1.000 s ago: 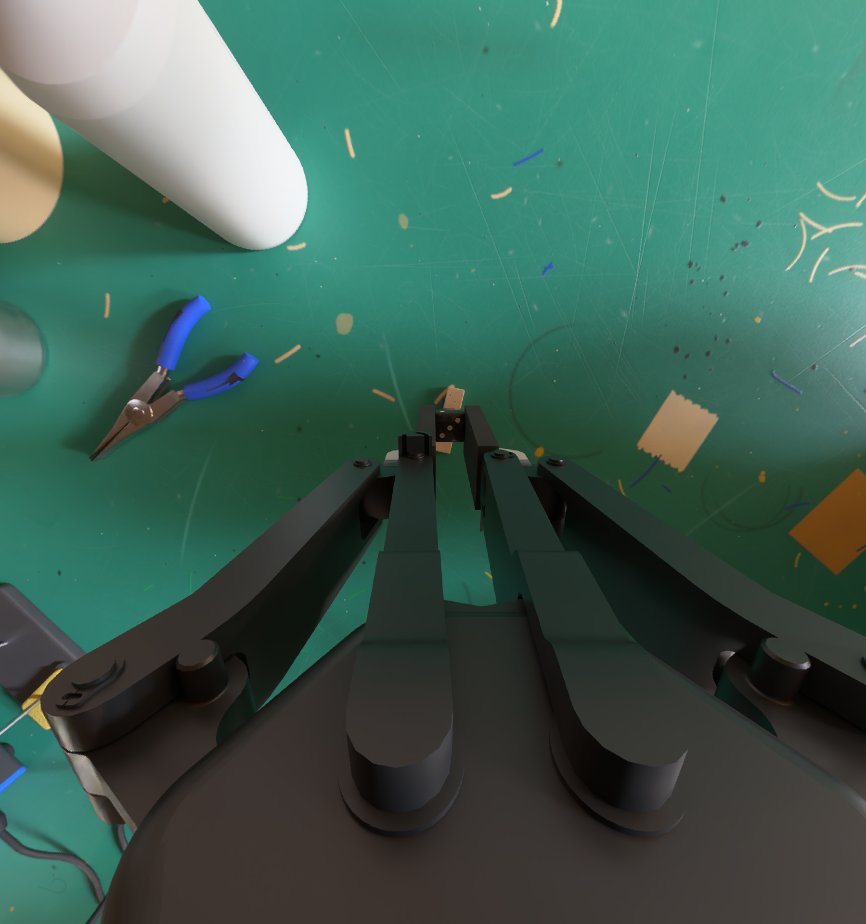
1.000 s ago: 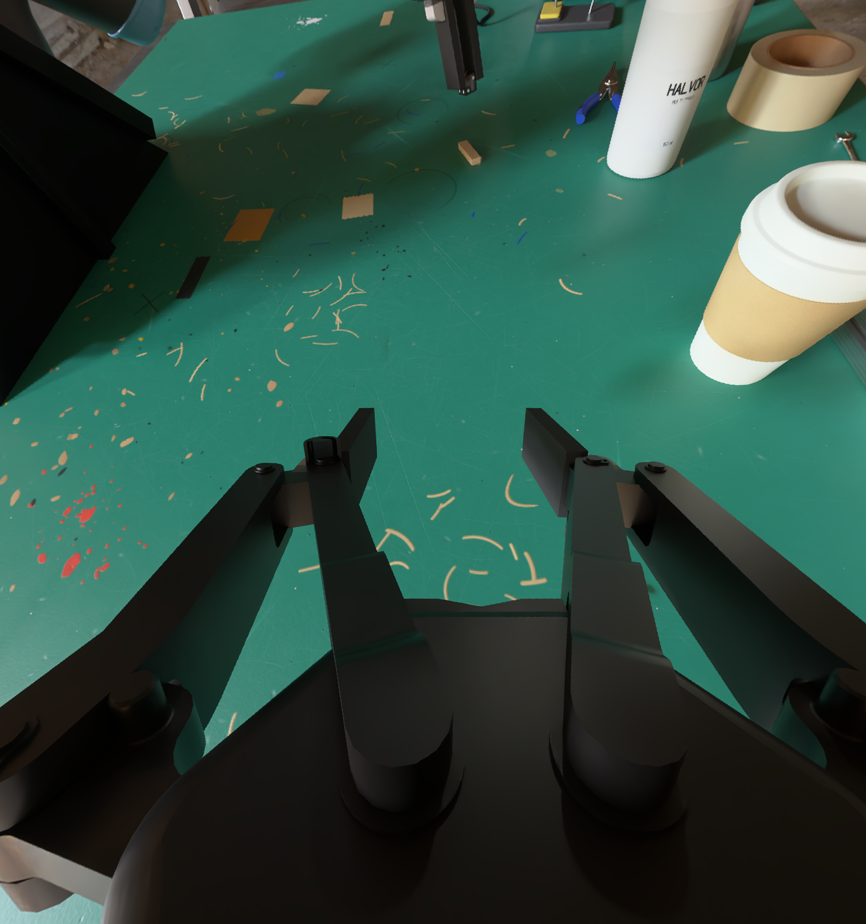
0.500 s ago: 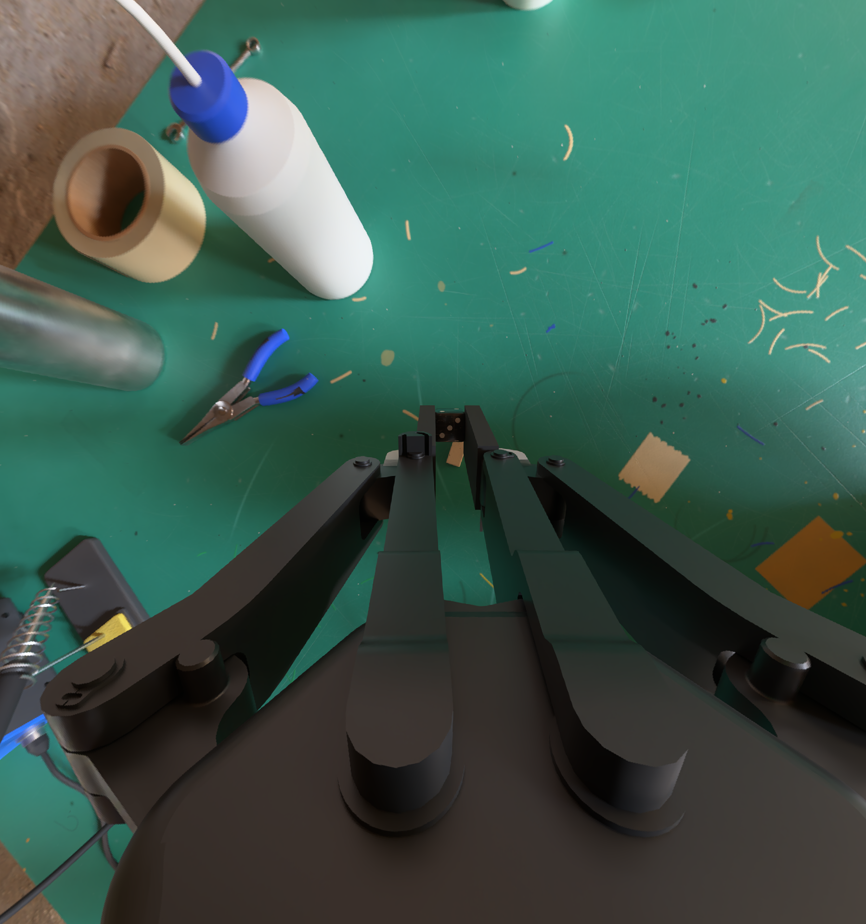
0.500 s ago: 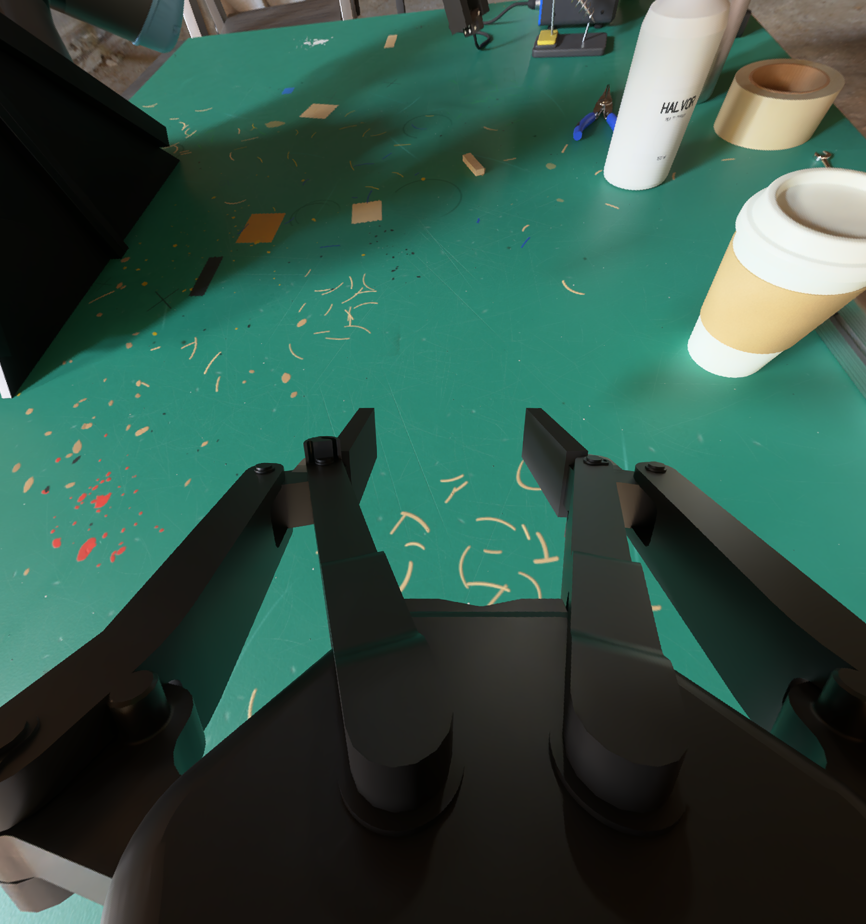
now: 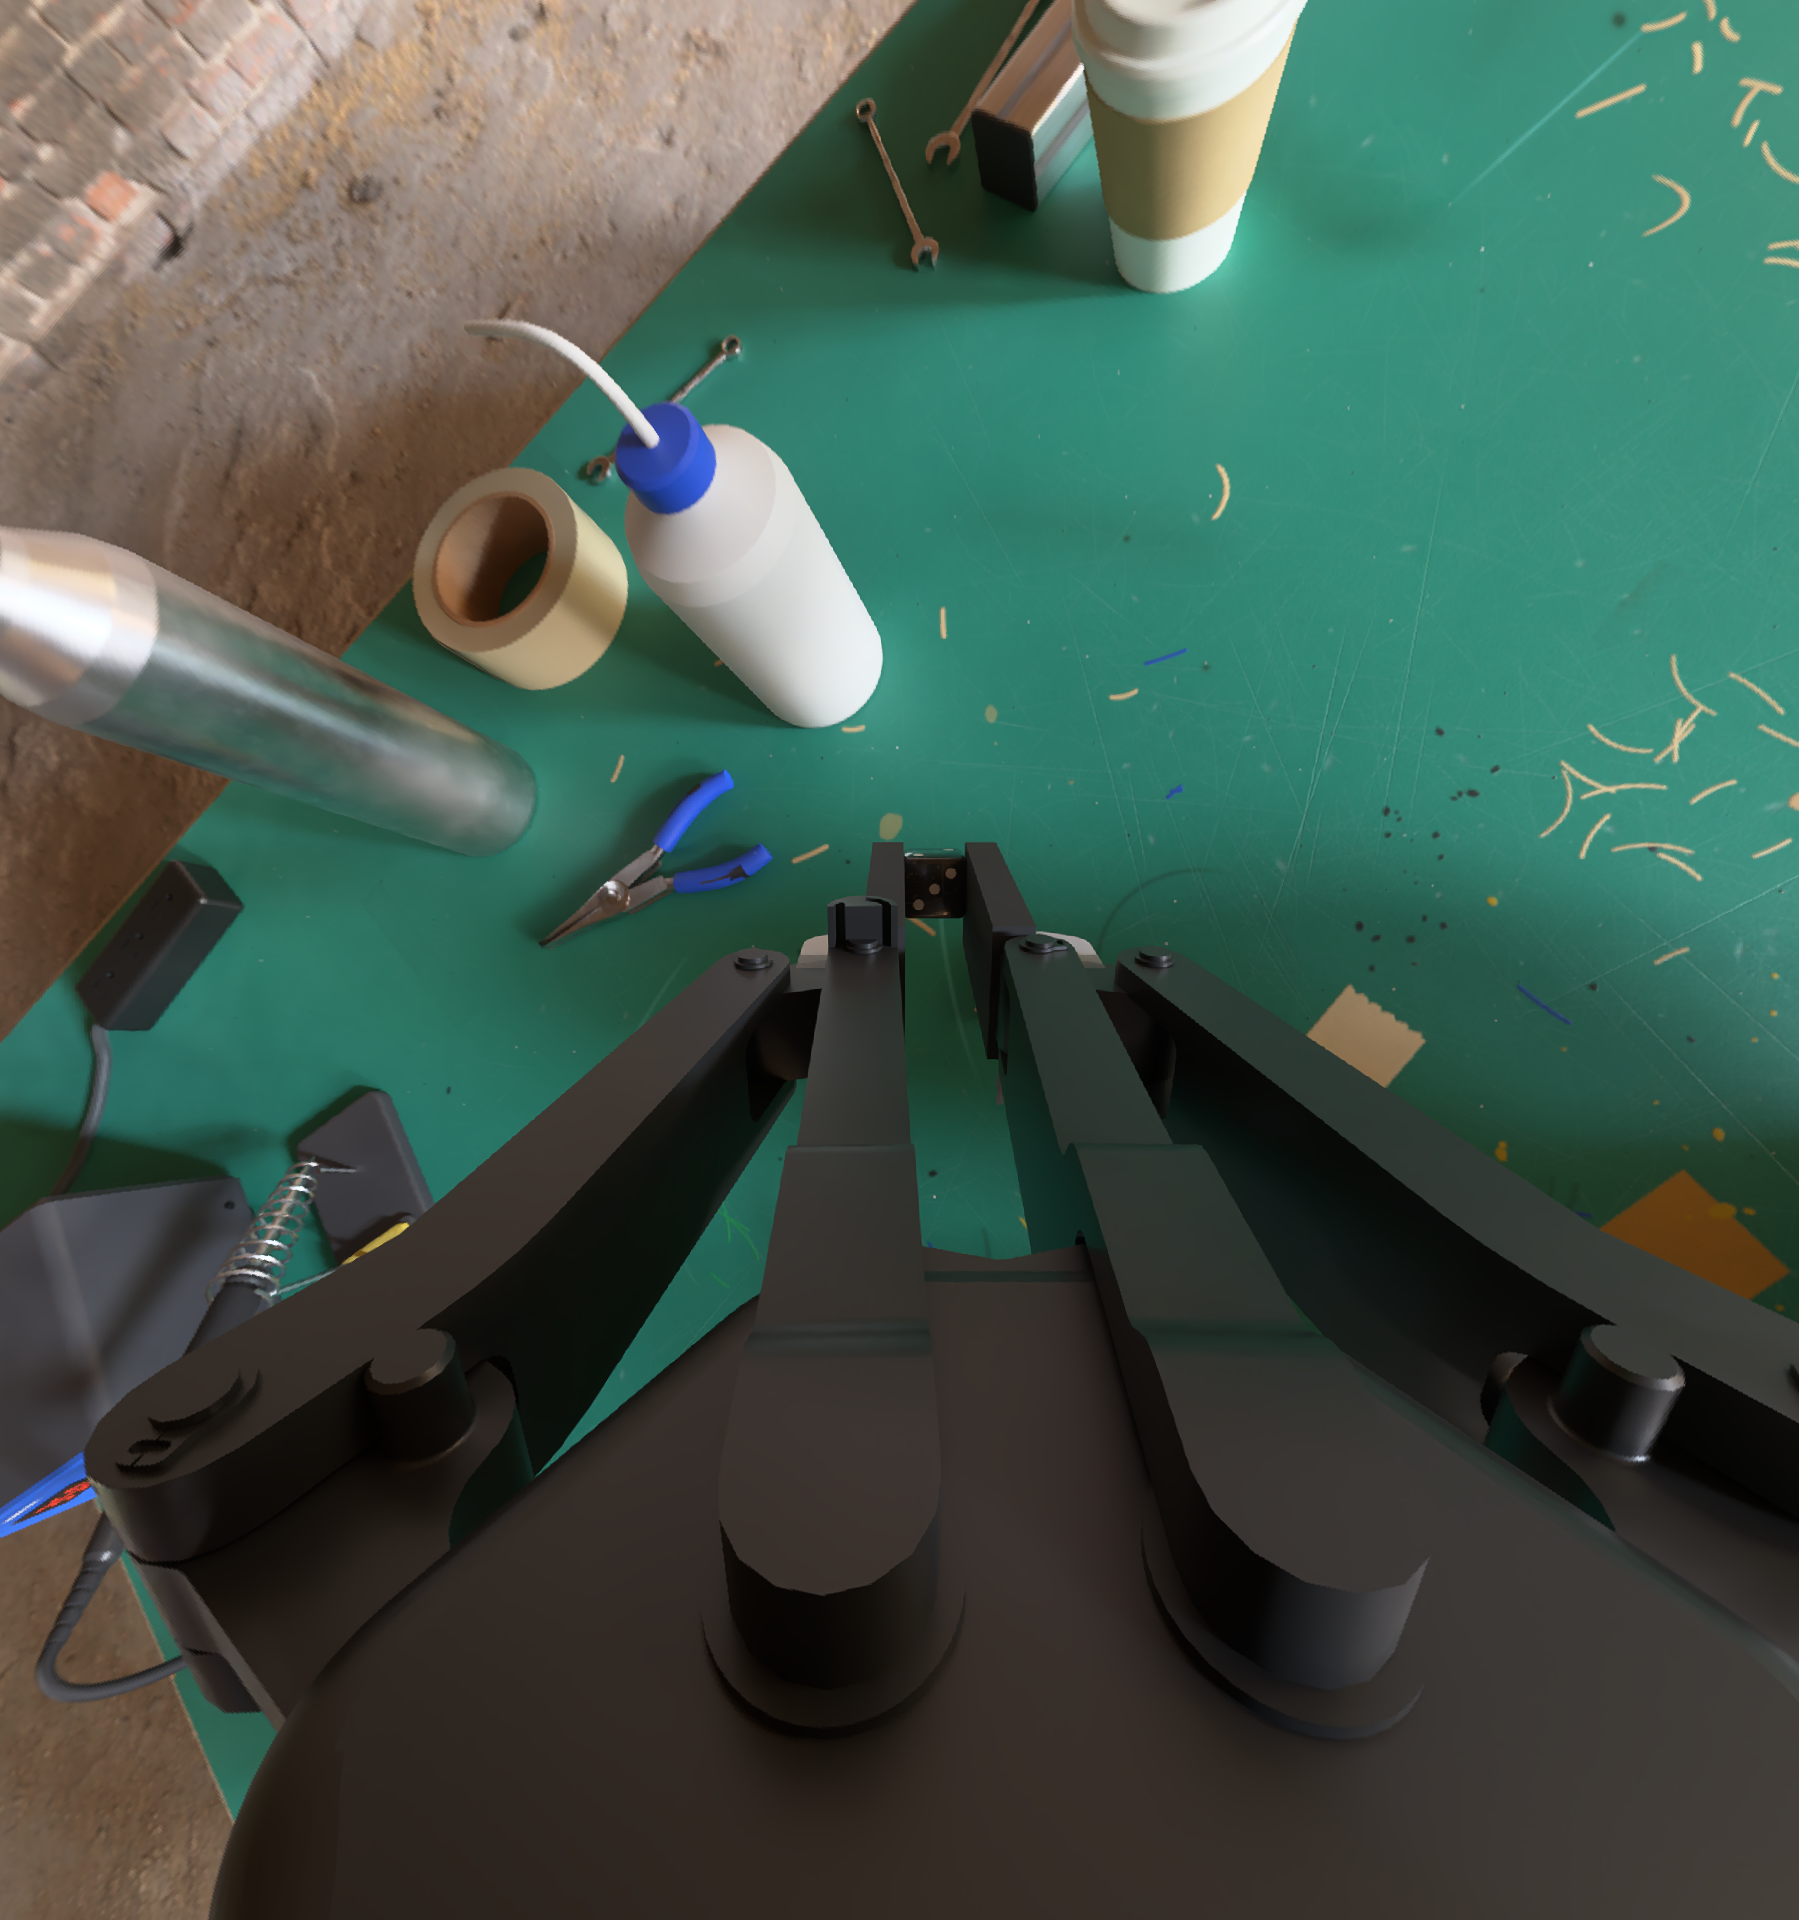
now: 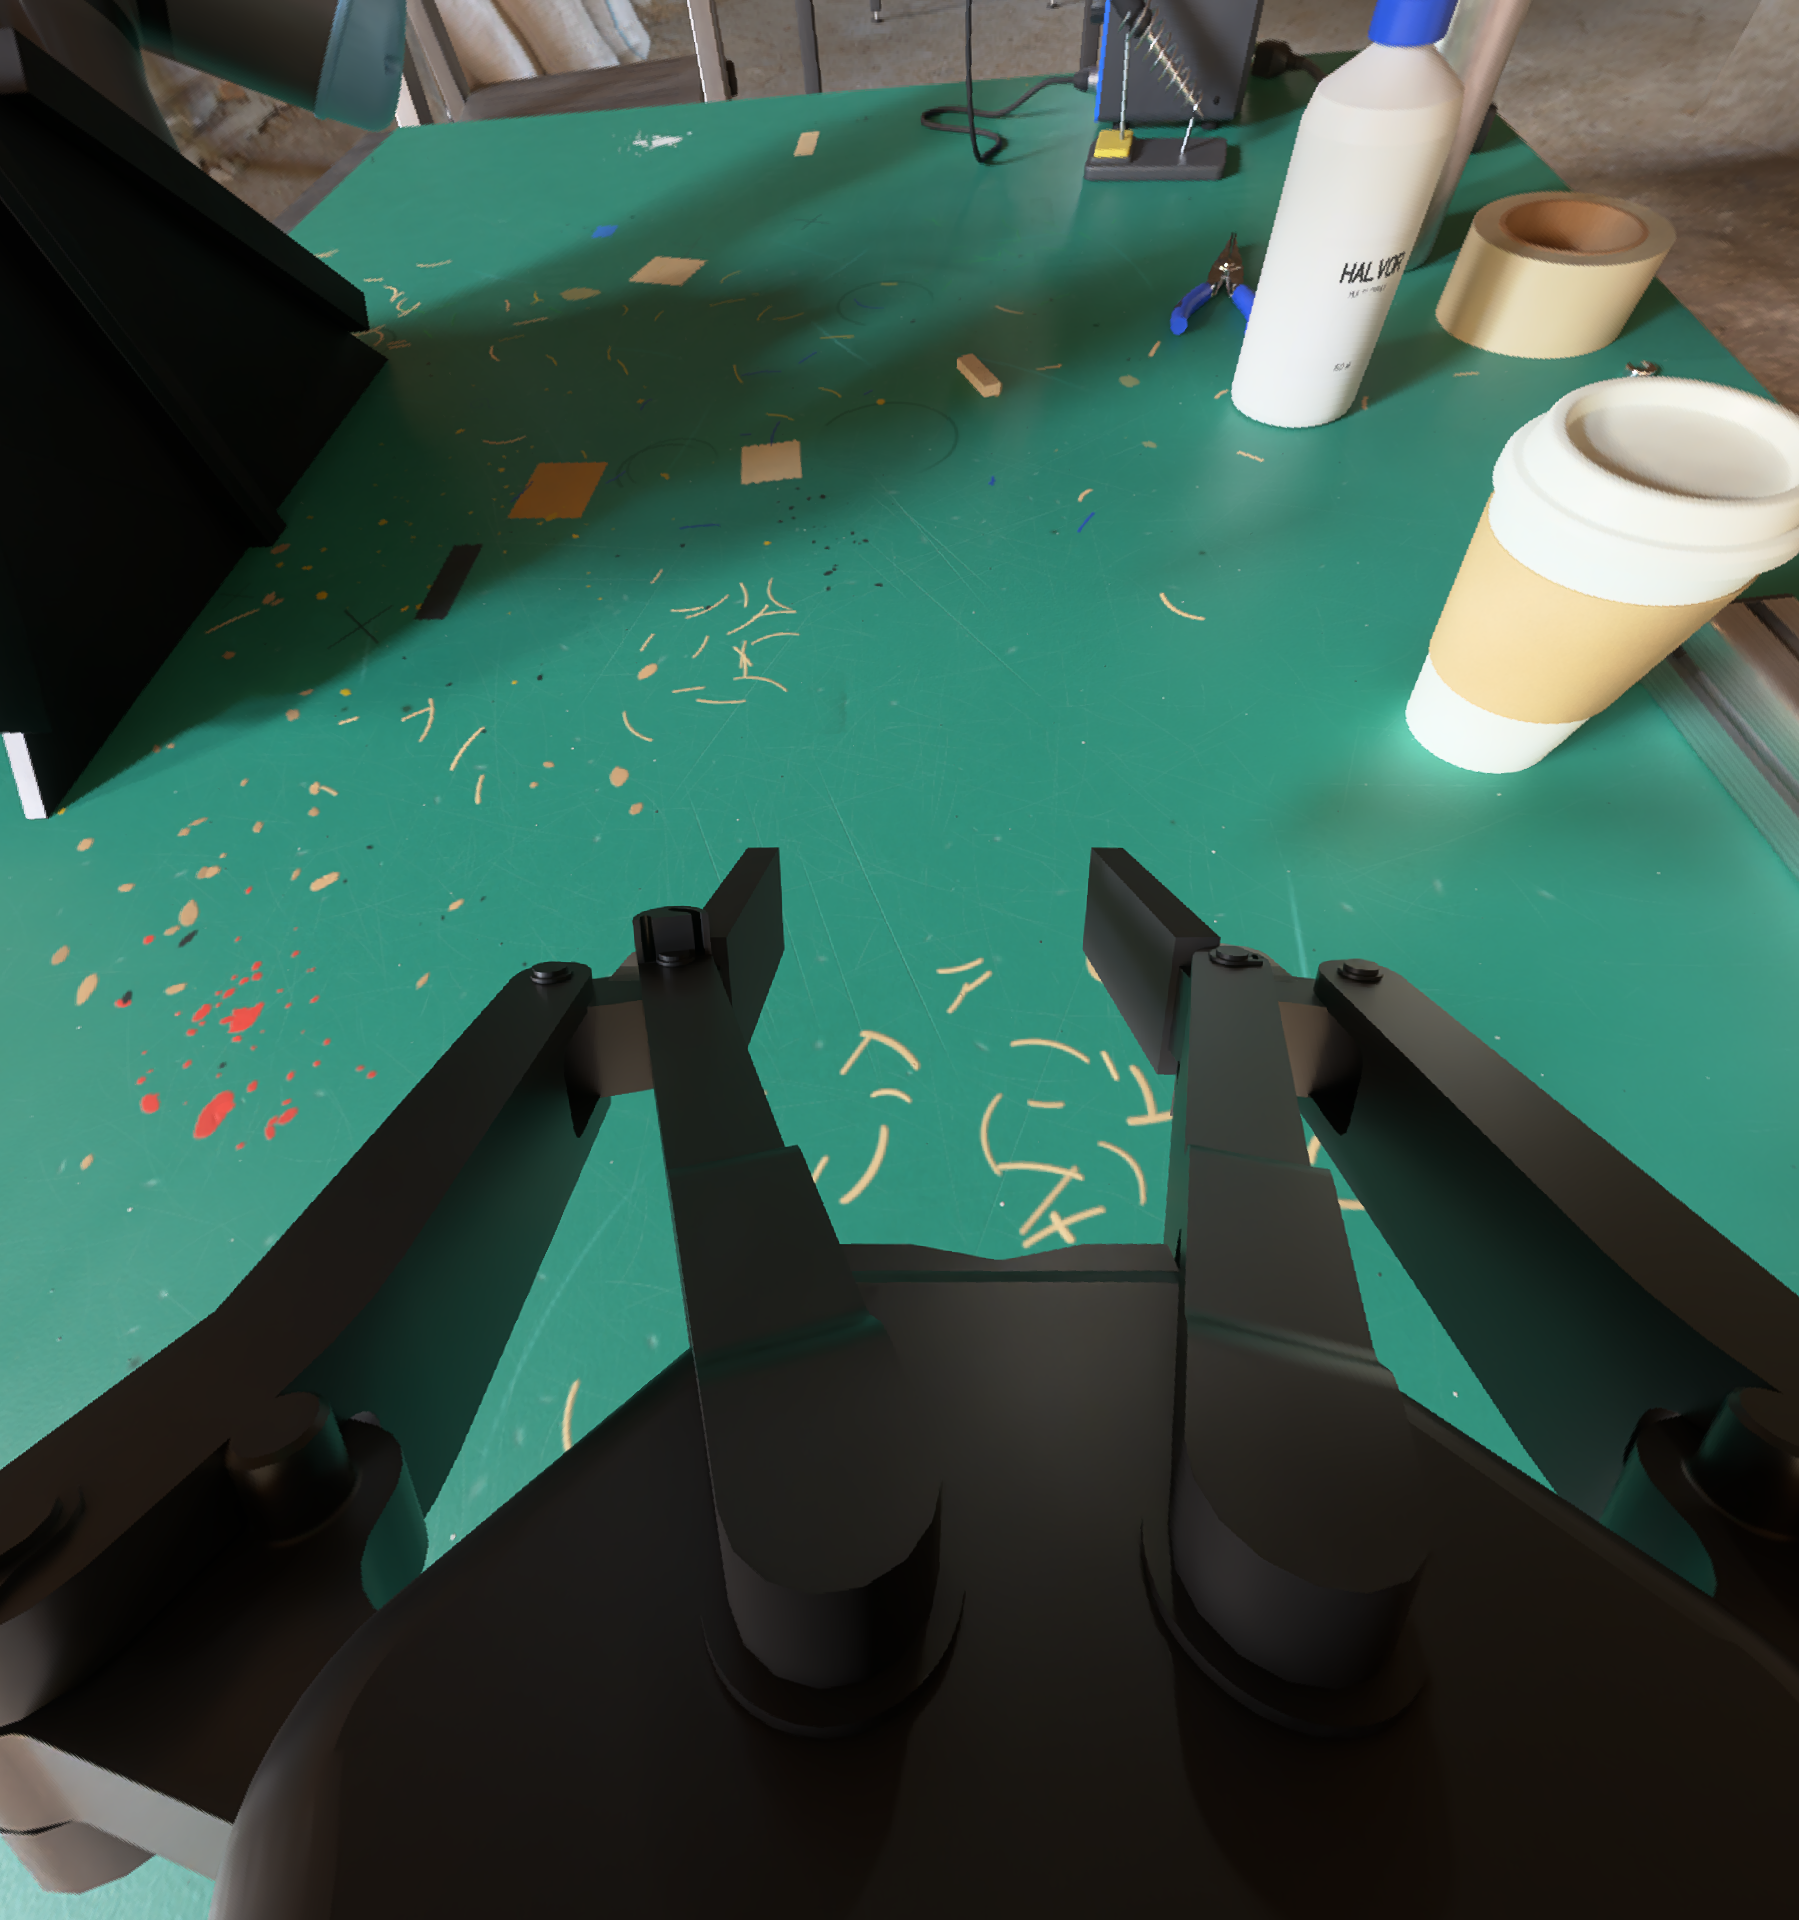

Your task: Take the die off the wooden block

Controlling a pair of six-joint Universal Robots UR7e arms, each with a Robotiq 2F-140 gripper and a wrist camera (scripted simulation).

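On the left of the left wrist view lie the small pliers with blue handles (image 5: 666,864) on the green table mat (image 5: 1394,520). In the middle, the left gripper (image 5: 936,883) pinches the little black die with pale dots (image 5: 934,885) between its two finger pads — high above the mat.

In the right wrist view, the small tan wooden block (image 6: 979,375) lies bare on the mat, far back, left of the tall white squeeze bottle (image 6: 1331,249). The right gripper (image 6: 934,904) has its fingers spread wide — nothing between them.
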